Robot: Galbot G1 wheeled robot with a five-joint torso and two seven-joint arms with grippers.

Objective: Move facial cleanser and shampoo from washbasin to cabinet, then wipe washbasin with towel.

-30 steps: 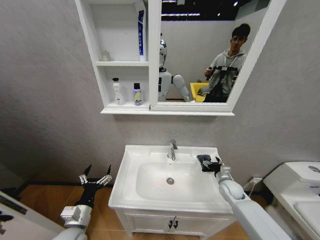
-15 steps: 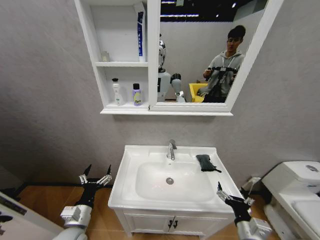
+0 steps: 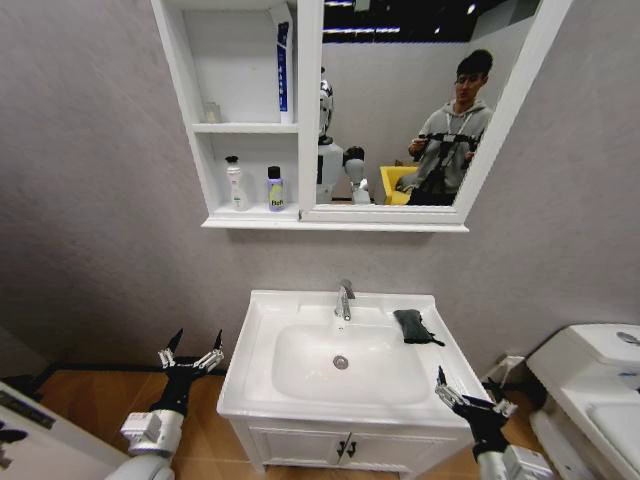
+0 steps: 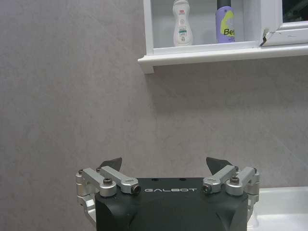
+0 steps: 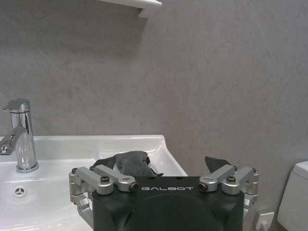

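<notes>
The white washbasin (image 3: 255, 380) with its chrome tap (image 3: 344, 298) is in the middle of the head view. The dark towel (image 3: 412, 325) lies bunched on its right rim, and shows again as the towel (image 5: 130, 161) just beyond my right gripper (image 5: 159, 166). That right gripper (image 3: 468, 387) is open, low off the basin's front right corner. My left gripper (image 3: 197, 342) is open and parked left of the basin. On the cabinet's (image 3: 250, 217) lowest shelf stand a white bottle (image 3: 235, 183) and a purple bottle (image 3: 275, 188); I cannot tell which is shampoo and which cleanser.
A blue and white tube (image 3: 282, 65) stands on the cabinet's top shelf. The mirror (image 3: 420, 100) hangs right of the shelves. A white toilet (image 3: 600, 370) is at the far right. The vanity doors (image 3: 345, 447) are below the basin. Wooden floor (image 3: 90, 400) lies to the left.
My right gripper has drawn back from the towel on the basin's right rim to low at the front right corner, leaving the towel there. The left arm has not moved.
</notes>
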